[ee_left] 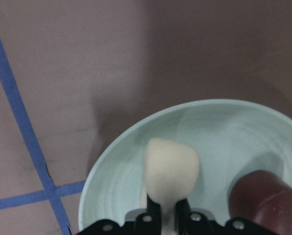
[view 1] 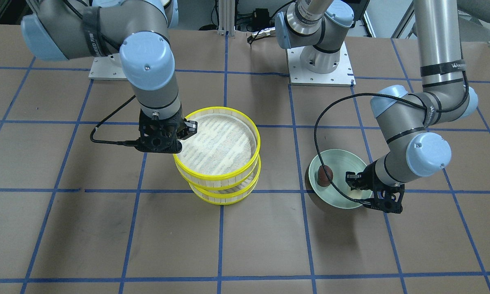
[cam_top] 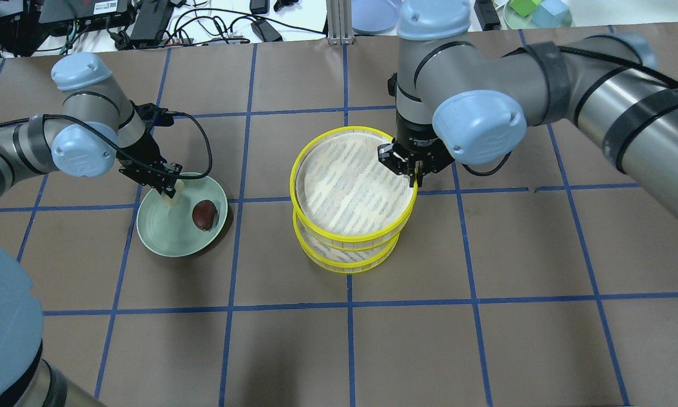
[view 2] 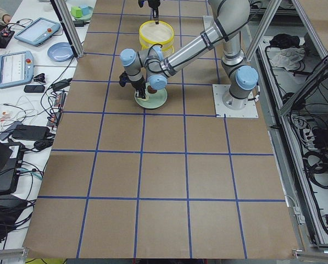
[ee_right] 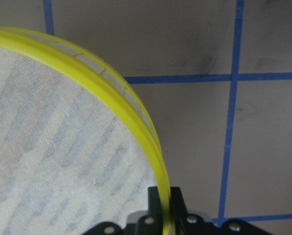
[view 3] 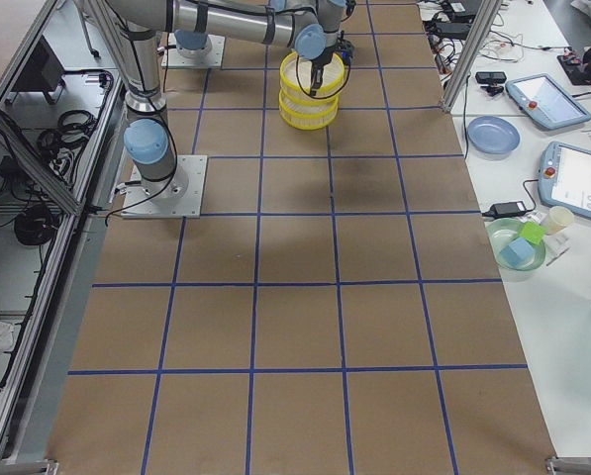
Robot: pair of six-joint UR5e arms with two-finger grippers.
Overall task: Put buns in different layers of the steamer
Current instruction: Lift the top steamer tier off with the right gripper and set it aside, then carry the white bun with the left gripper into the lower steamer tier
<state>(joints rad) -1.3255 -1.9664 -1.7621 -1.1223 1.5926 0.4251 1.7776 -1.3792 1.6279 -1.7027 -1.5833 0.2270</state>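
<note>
My left gripper (cam_top: 170, 191) is shut on the cream-white bun (ee_left: 171, 171) and holds it low over the pale green plate (cam_top: 169, 240). The dark reddish-brown bun (cam_top: 204, 215) lies on the plate beside it and also shows in the front view (view 1: 324, 174). My right gripper (cam_top: 414, 176) is shut on the yellow rim of the top steamer layer (ee_right: 111, 83). That layer (view 1: 228, 109) is empty. It sits offset and slightly tilted over the lower layer (view 1: 224, 199), whose floor is mostly hidden.
The steamer stack stands mid-table and the plate lies to its left in the overhead view. Brown paper with blue tape lines (cam_top: 350, 305) covers the table. Cables and boxes (cam_top: 147, 17) lie beyond the far edge. A black cable (view 1: 322, 122) loops over the plate.
</note>
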